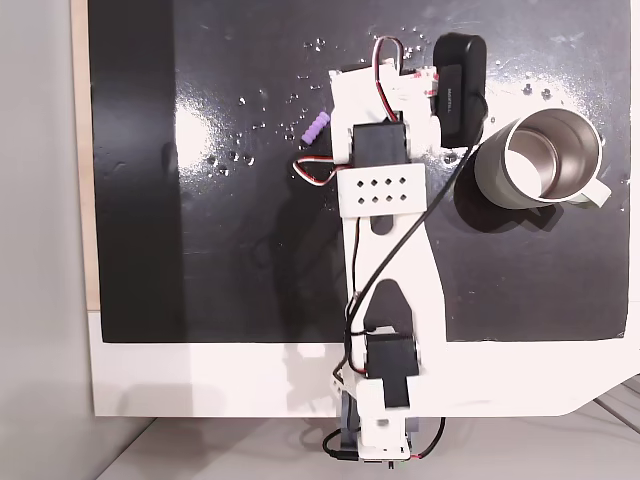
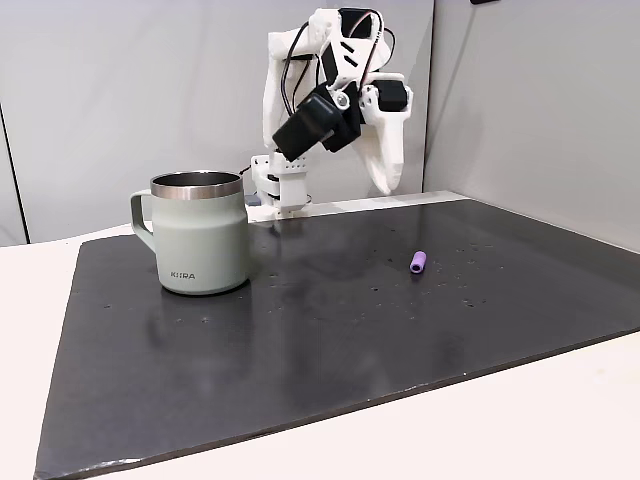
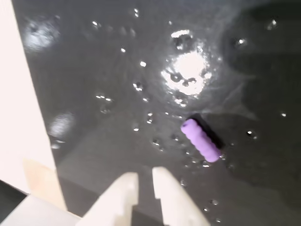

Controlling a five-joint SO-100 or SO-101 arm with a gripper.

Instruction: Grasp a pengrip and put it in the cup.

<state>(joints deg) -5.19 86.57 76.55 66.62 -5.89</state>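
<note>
The approach step is judged to be in hand: nothing is grasped yet. In the wrist view the gripper point(image 3: 145, 181) is seen at the bottom edge, its two white fingers point(image 3: 123, 193) nearly together with only a narrow slit between them, and nothing is held in that slit. The fingers are raised above the black mat point(image 3: 94, 70), not touching it.

The pengrip point(image 3: 201, 140) lies on its side on the mat, to the right of and a little beyond the fingertips in the wrist view, apart from them. In a fixed view from above it is seen at point(image 1: 314, 128), just left of the arm point(image 1: 385, 200). In the other fixed view it lies at point(image 2: 419, 262), well to the right of the cup point(image 2: 200, 235). Small shiny droplets point(image 3: 188, 77) are scattered on the mat around it.

The cup stands upright on the mat, well apart from the pengrip, on the far side of the arm from it in the top-down view point(image 1: 540, 160). Its shiny inside is visible there and appears empty.

For the next move, the fingers would need to be parted, shifted right over the pengrip, aligned across its short axis and lowered. Slipping of so small and soft a piece on the wet surface is judged a risk.
</note>
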